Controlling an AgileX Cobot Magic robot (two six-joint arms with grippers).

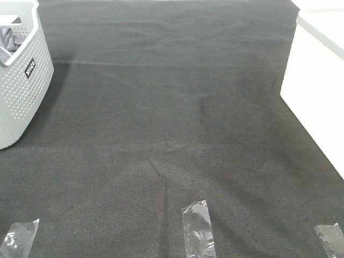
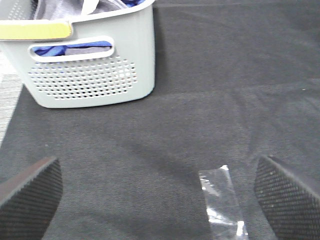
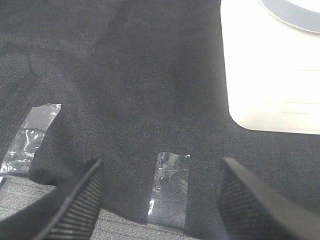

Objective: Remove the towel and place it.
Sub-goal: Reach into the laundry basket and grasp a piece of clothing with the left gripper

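The towel point(image 1: 6, 38) lies bunched inside the pale grey perforated basket point(image 1: 21, 91) at the far left; only grey folds show over the rim. In the left wrist view the towel point(image 2: 60, 7) fills the basket point(image 2: 90, 75), with blue fabric point(image 2: 50, 50) visible through the handle slot. My left gripper point(image 2: 157, 200) is open, its fingers point(image 2: 30, 195) wide apart over the black cloth, well short of the basket. Also open is my right gripper point(image 3: 160, 200), hovering above the cloth's front edge with nothing between its fingers. Neither gripper shows in the exterior high view.
A black cloth point(image 1: 172, 118) covers the table, held by clear tape strips point(image 1: 198, 228) along the front edge. A white surface point(image 1: 317, 91) borders the cloth on the right, seen as a white block point(image 3: 270, 70) in the right wrist view.
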